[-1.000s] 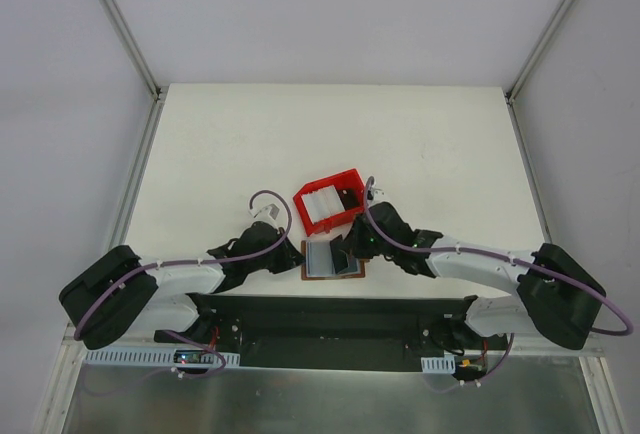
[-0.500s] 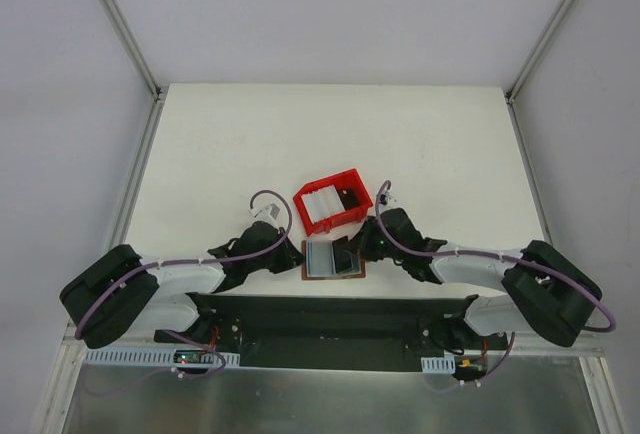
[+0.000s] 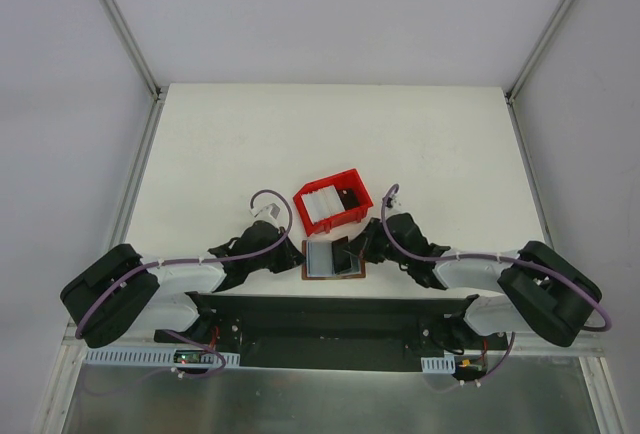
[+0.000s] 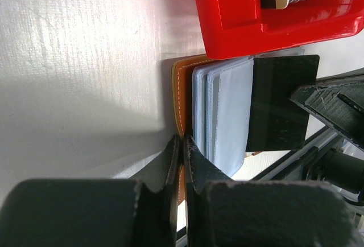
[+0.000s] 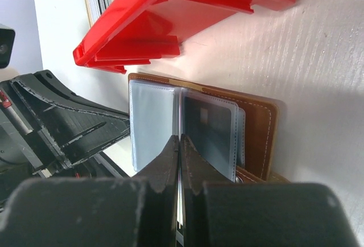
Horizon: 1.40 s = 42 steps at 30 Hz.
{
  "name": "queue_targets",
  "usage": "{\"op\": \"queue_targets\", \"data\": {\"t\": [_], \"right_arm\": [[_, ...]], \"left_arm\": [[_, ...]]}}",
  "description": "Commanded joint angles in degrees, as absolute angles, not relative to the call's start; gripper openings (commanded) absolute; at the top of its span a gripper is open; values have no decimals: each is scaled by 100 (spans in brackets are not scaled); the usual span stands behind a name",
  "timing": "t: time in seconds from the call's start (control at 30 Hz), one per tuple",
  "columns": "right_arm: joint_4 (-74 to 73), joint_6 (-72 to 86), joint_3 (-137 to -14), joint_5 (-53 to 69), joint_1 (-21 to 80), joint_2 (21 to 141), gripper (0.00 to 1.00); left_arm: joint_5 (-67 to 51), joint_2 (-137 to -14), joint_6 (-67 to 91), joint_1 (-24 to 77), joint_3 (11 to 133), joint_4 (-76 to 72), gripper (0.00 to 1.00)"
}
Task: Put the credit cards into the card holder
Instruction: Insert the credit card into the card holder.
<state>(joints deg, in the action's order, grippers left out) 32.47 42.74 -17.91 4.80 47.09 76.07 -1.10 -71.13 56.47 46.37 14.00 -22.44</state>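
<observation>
Both are clenched: the left end effector [image 4: 182, 144] pins the open card holder's [image 3: 320, 260] 9 o'clock edge, at 6 o'clock of the red tray [image 3: 303, 198], while the right end effector [image 5: 180, 143], grasping a dark credit card [image 4: 281, 102], should slide it flat toward 9 o'clock into a clear sleeve [image 5: 211, 130].

This is looking like a robotics lab test cell rather than a home or a shop. A white table [image 3: 330, 124] is sitting boxed in by plain pale panels [image 3: 330, 14] running from 9 through 12 to 3 o'clock, with bare metal frame rails [image 3: 121, 24] rising at the far corners. At 6 o'clock a left arm [image 3: 178, 279] and a right arm [image 3: 480, 269] are standing bolted to a black base plate [image 3: 330, 319]. Purple cables [image 3: 268, 192] are looping loose over them, and exposed circuit boards [image 3: 190, 357] are hanging off the near edge above a brushed metal sheet [image 3: 320, 399]
</observation>
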Motion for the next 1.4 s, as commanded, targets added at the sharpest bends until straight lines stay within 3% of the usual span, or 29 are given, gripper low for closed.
{"op": "queue_targets", "data": {"t": [0.0, 0.73, 1.37], "right_arm": [[3691, 4386, -1688, 545, 4658, 7532, 0], [4675, 4579, -1512, 835, 4535, 7963, 0], [4535, 4482, -1309, 949, 4368, 7637, 0]], "left_arm": [[114, -7321, 5476, 4588, 1187, -897, 0], [167, -7348, 5449, 4588, 1231, -800, 0], [185, -7295, 5397, 4588, 1239, -738, 0]]}}
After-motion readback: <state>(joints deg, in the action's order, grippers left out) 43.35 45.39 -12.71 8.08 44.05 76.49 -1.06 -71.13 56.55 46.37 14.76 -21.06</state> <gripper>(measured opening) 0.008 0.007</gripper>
